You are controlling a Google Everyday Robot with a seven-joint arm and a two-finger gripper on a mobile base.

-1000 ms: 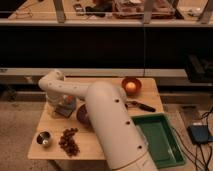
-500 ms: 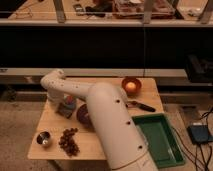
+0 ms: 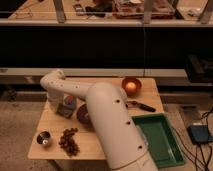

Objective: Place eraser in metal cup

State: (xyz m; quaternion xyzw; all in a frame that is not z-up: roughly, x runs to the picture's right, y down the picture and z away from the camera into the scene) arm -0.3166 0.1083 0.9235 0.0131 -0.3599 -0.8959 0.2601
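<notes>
The metal cup (image 3: 44, 139) is a small shiny steel cup standing at the front left of the wooden table (image 3: 107, 145). My white arm reaches from the front, bends at the back left, and comes down to the gripper (image 3: 62, 102) at the table's left side, well behind the cup. Right at the gripper lies a blue-grey block with a red part (image 3: 67, 106). I cannot make out the dark grey eraser; it may be hidden by the gripper or arm.
A bunch of dark grapes (image 3: 69, 140) lies just right of the cup. A purple bowl (image 3: 83, 114) is half hidden by my arm. An orange bowl (image 3: 131, 86) stands at the back. A black-handled tool (image 3: 142, 105) and a green tray (image 3: 159, 138) are on the right.
The gripper has closed at the blue-grey block. Nothing on the table has moved.
</notes>
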